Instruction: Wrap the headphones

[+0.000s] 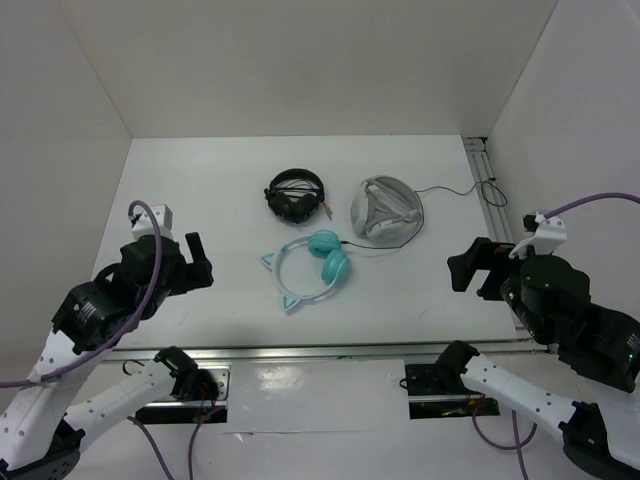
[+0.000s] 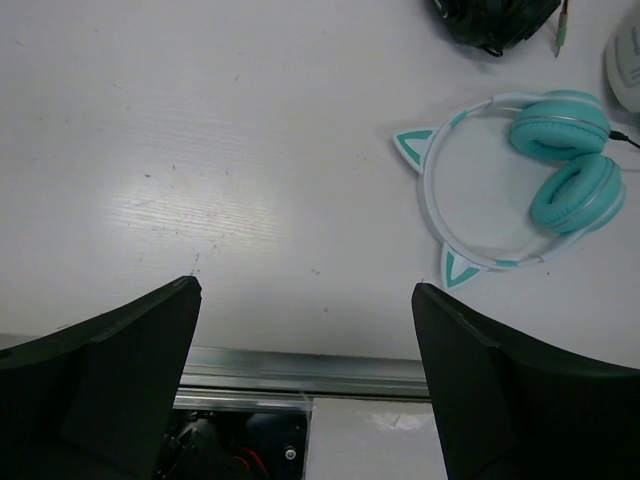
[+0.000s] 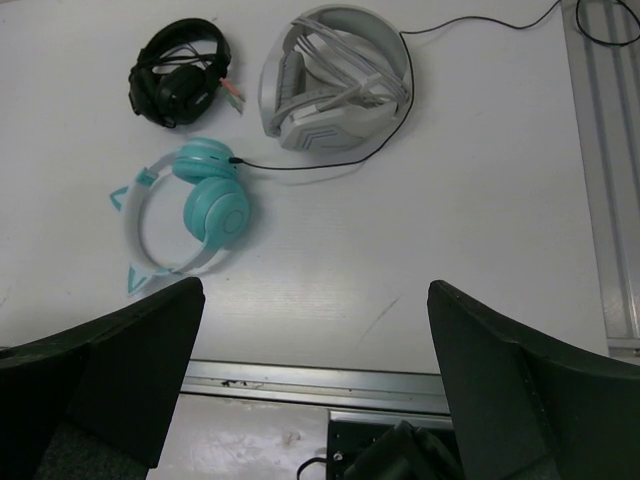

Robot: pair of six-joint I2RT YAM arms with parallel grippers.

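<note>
Here, nearest to us, the left pincer hangs above the white table with its fingers spread wide and nothing between them; in its wrist view we see only bare tabletop in the gap and a metal rail just beneath it. The right pincer is likewise spread apart and empty, and its own view shows the same rail below the gap.

Between the two pincers, ahead of the left one and off to its right, and ahead of the right one and off to its left, lie the headphones flat on the table, touched by neither. Their teal ear cups sit side by side on the end nearer the right pincer, and the pale headband with its two cat ears loops toward the left pincer.

The thin dark cable leaves the farther cup and runs loose, away from the left pincer, along the near edge of a grey round object. Beyond the headphones, farther from both pincers, we find small black headphones beside that grey object.
</note>
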